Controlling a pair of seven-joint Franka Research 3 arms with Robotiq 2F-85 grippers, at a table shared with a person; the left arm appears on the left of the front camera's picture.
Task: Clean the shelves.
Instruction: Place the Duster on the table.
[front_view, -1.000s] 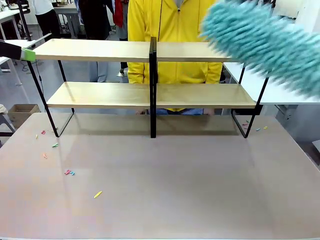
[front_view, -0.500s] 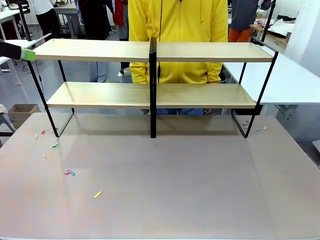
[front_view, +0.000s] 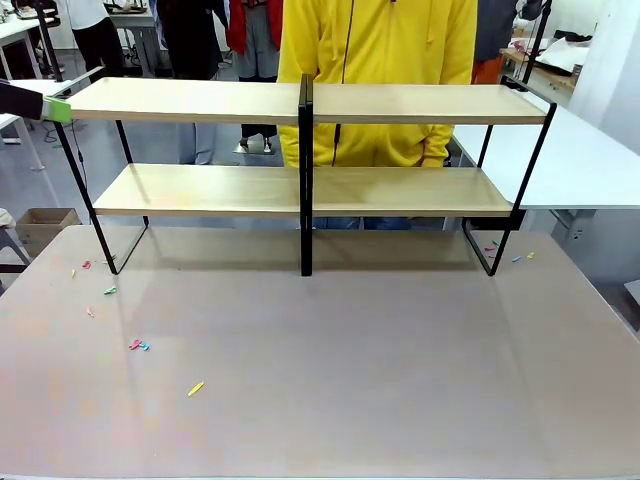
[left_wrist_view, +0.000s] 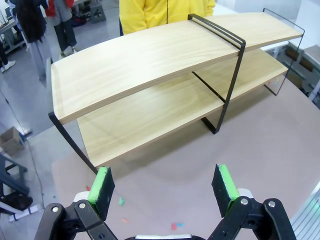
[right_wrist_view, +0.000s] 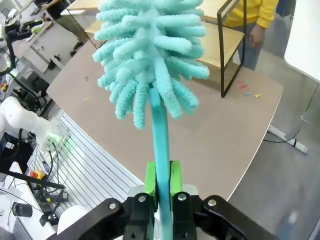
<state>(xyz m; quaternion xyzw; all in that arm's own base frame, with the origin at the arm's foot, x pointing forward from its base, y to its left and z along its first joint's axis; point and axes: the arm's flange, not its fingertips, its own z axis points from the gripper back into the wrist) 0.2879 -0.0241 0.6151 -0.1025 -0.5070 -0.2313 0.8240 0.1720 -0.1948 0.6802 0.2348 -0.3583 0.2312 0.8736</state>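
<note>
The shelves (front_view: 200, 100) stand at the far side of the brown table, two long light-wood boards on a black frame with a black centre post; both boards look bare. In the left wrist view the shelves (left_wrist_view: 145, 65) lie ahead and my left gripper (left_wrist_view: 162, 187) is open above the table, nothing between its green pads (left_wrist_view: 102, 185). A green-tipped finger (front_view: 57, 110) pokes in beside the top board's left end. My right gripper (right_wrist_view: 162, 185) is shut on the handle of a turquoise fluffy duster (right_wrist_view: 150, 55), held high off the table's right side, away from the shelves (right_wrist_view: 220, 42).
A person in a yellow hoodie (front_view: 380, 40) stands right behind the shelves. Small coloured scraps (front_view: 138, 345) lie on the table's left part and by the rack's right foot (front_view: 520, 257). A white table (front_view: 580, 160) adjoins at right; a cardboard box (front_view: 45, 225) sits on the floor at left.
The duster, which crossed the upper right of the front view a second ago, has left that view. The person has shifted slightly to the right.
</note>
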